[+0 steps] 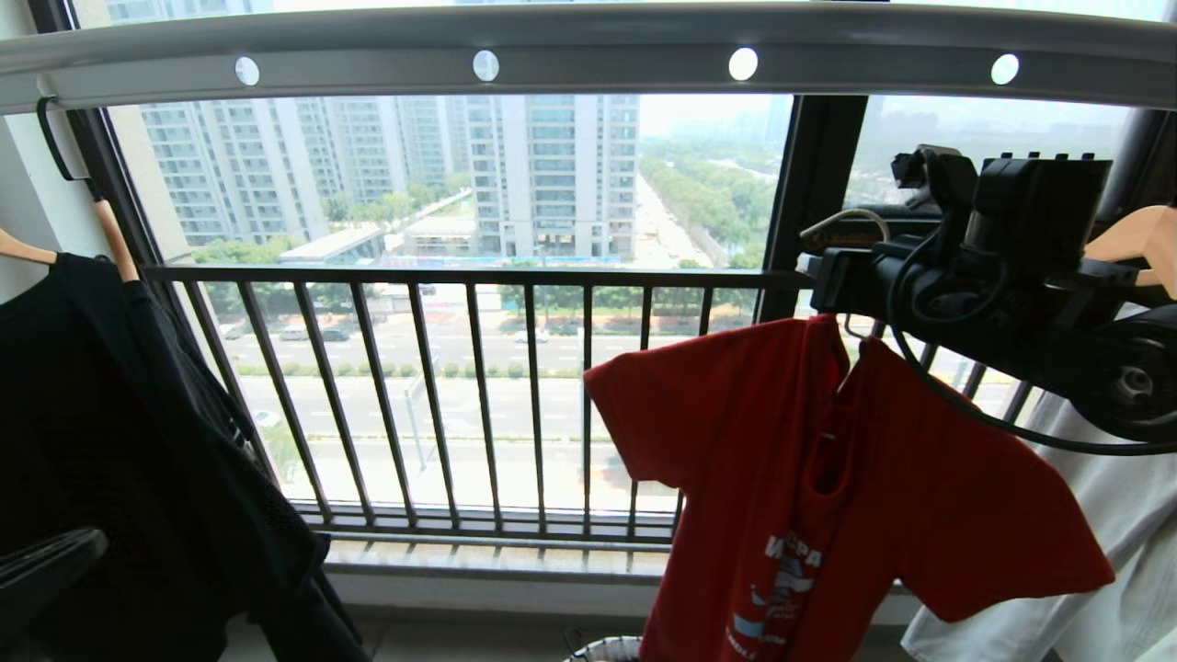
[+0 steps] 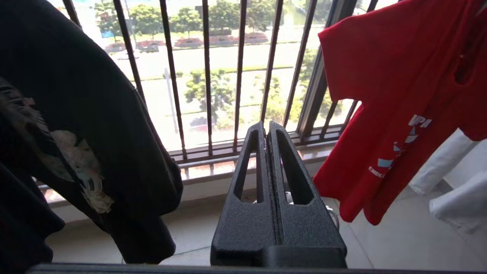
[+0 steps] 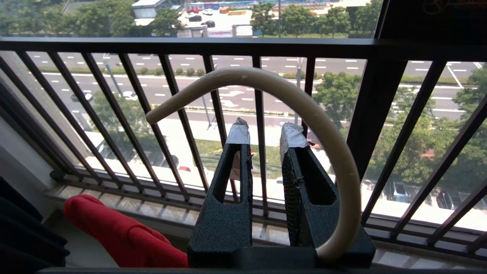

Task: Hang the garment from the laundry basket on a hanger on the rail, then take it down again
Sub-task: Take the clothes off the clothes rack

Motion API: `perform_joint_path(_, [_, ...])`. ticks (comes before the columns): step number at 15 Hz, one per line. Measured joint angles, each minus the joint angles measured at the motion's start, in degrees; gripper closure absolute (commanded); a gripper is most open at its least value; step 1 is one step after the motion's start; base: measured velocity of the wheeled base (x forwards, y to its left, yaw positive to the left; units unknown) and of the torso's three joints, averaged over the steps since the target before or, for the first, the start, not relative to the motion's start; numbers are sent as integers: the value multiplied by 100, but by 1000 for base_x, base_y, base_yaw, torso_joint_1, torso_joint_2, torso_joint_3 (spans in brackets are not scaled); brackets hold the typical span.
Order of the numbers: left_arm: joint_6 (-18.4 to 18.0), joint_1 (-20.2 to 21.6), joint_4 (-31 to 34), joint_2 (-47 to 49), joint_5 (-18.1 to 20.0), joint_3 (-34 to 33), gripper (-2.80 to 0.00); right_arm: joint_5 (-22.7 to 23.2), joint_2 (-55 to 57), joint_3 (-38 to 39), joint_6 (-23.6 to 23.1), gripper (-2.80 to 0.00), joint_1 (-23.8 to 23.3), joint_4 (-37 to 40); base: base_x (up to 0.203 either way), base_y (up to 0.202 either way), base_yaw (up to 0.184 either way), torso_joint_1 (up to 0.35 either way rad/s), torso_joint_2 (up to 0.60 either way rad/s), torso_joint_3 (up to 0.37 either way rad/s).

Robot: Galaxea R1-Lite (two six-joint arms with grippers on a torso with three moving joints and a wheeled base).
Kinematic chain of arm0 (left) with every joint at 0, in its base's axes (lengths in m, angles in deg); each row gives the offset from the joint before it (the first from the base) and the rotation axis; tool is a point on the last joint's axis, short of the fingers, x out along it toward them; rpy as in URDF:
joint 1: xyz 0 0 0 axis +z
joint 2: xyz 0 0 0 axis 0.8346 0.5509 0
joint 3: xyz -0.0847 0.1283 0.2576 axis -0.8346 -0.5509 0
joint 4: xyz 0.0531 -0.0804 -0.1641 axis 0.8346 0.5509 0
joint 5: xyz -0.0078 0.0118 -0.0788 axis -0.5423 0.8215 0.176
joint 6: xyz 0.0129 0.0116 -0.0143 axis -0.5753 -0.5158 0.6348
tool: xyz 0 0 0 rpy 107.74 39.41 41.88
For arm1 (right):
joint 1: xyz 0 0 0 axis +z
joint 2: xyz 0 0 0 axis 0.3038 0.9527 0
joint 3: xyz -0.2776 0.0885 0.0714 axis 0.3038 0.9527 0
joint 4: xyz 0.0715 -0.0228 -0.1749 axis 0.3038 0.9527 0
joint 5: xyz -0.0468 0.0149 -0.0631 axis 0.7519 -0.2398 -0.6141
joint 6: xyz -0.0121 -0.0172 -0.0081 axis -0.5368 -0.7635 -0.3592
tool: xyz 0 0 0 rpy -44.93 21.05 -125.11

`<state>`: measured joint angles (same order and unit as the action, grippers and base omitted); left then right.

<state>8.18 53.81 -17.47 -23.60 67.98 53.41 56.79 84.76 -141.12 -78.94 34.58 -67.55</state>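
Observation:
The red garment (image 1: 754, 460) hangs on the white hanger, whose cream hook (image 1: 846, 218) is off the grey rail (image 1: 588, 55) and well below it. My right gripper (image 3: 264, 131) carries the hanger. The hook (image 3: 304, 102) arches over its taped fingertips, which stand a narrow gap apart, and the neck drops out of sight at the finger base. A red sleeve (image 3: 114, 232) shows below. My left gripper (image 2: 267, 127) is shut and empty, low down and left of the garment (image 2: 399, 76). The laundry basket's white rim (image 1: 607, 648) peeks in under the shirt.
A black T-shirt (image 1: 138, 460) on a wooden hanger hangs at the left, close to my left gripper. A white T-shirt (image 1: 1122, 552) hangs at the right behind my right arm (image 1: 1011, 285). The dark barred window railing (image 1: 460, 405) stands just beyond.

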Motion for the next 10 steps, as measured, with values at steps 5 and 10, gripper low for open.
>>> perform_joint_path(5, [62,-1655,-58,2619,521,1631,0,-21,2,-20,28,0,56,4,0,0,0,0,0,0])
perform_joint_path(10, [256,-2816,-1070,4725,581,2355,0,-153,277,-59,500,0,380,-73,0,0,0,0,0,0])
